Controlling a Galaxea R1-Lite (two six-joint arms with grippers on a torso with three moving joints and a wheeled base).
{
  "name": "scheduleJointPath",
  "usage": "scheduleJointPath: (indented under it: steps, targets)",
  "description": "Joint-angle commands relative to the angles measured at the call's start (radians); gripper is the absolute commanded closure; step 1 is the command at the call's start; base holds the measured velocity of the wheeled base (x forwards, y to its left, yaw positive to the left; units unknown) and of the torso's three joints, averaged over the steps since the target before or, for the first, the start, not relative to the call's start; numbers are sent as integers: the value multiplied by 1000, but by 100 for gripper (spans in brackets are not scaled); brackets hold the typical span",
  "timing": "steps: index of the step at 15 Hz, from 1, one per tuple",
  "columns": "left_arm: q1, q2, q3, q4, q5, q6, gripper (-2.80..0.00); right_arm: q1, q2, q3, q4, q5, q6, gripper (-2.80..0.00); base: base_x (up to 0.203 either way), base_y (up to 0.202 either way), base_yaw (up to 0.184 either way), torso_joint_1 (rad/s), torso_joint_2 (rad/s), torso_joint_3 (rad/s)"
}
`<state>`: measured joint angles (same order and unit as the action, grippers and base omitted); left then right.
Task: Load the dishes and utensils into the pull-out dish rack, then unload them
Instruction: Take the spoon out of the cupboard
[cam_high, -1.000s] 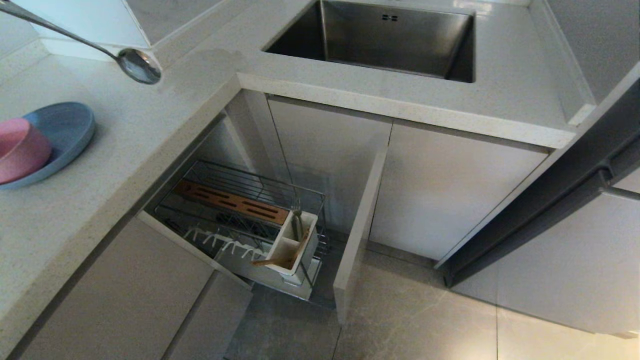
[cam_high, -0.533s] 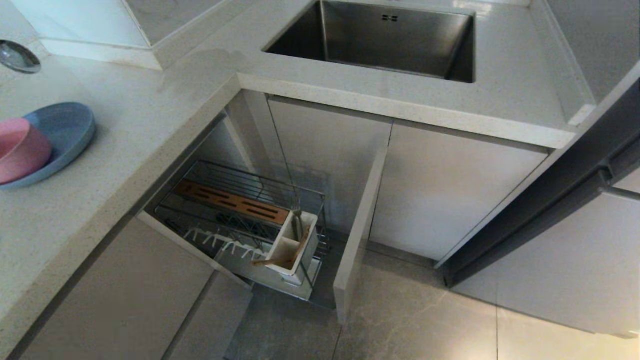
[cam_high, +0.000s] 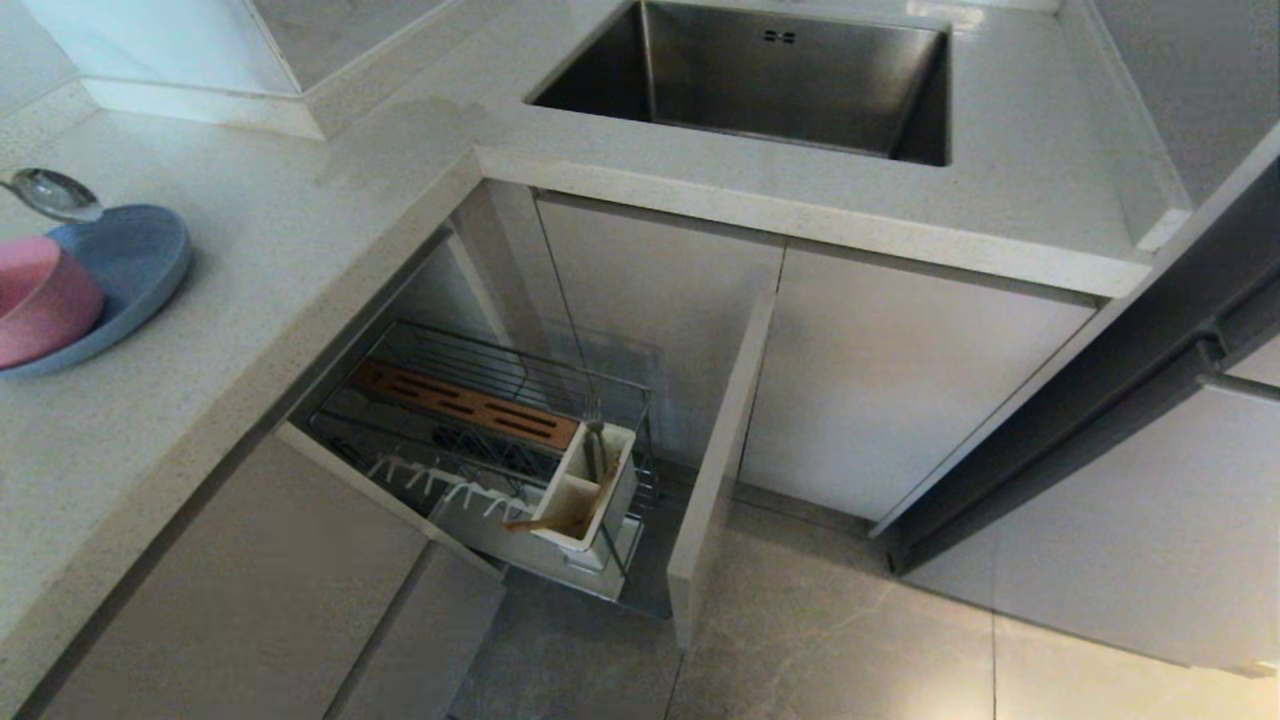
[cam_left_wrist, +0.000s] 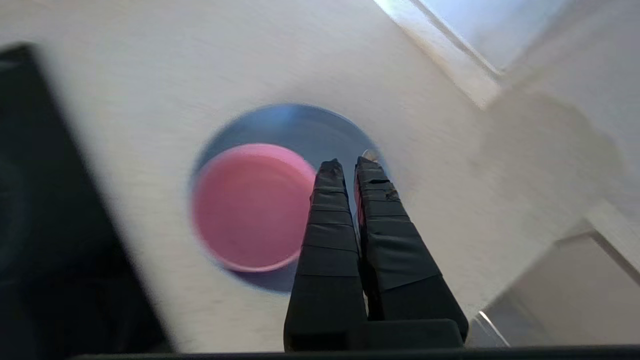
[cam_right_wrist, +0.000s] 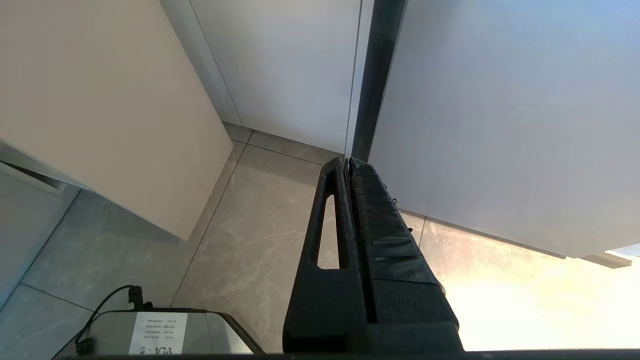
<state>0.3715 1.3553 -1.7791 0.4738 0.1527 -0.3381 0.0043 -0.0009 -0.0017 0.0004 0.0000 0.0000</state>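
Note:
A pink bowl (cam_high: 40, 295) sits inside the blue plate (cam_high: 135, 255) at the counter's far left. The silver spoon (cam_high: 55, 192) hangs just above the plate's far rim, its handle running out of the head view. In the left wrist view my left gripper (cam_left_wrist: 347, 164) is shut on the spoon's handle, above the blue plate (cam_left_wrist: 295, 127) and beside the pink bowl (cam_left_wrist: 252, 205); the spoon's bowl (cam_left_wrist: 370, 155) peeks past one fingertip. The pull-out dish rack (cam_high: 480, 365) stands open below the counter, with a fork (cam_high: 594, 440) and chopsticks (cam_high: 560, 520) in its white utensil box (cam_high: 620, 500). My right gripper (cam_right_wrist: 346, 162) is shut and empty, parked low over the floor.
A steel sink (cam_high: 780, 80) is set in the counter behind the rack. An open cabinet door (cam_high: 715, 470) stands at the rack's right side. A brown slotted strip (cam_high: 460, 403) crosses the rack. A grey device (cam_right_wrist: 150, 332) sits on the floor near the right arm.
The spoon has swung left from over the counter's back corner and come down to the blue plate's rim. Bowl, plate and rack have stayed put.

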Motion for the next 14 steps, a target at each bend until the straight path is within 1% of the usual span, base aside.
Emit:
scheduleJointPath:
  steps: [1,3,8,11,13,14]
  targets:
    - [4,22,9,-10,-19,-4,0,0,1,0,0,0,0,0,0,0,0,0,0,0]
    - [8,37,23,-33,-19,-5,0,0,1,0,1,0,0,0,0,0,0,0,0,0]
    - [36,103,10,-41,-26,-3,0,0,1,0,0,0,0,0,0,0,0,0,0,0]
    - [40,136,-22,-44,-61,-2,0,0,1,0,1,0,0,0,0,0,0,0,0,0]
    - [55,160,-46,-44,-101,-2,0,0,1,0,0,0,0,0,0,0,0,0,0,0]
    - [63,167,-51,-46,-105,-2,0,0,1,0,0,0,0,0,0,0,0,0,0,0]
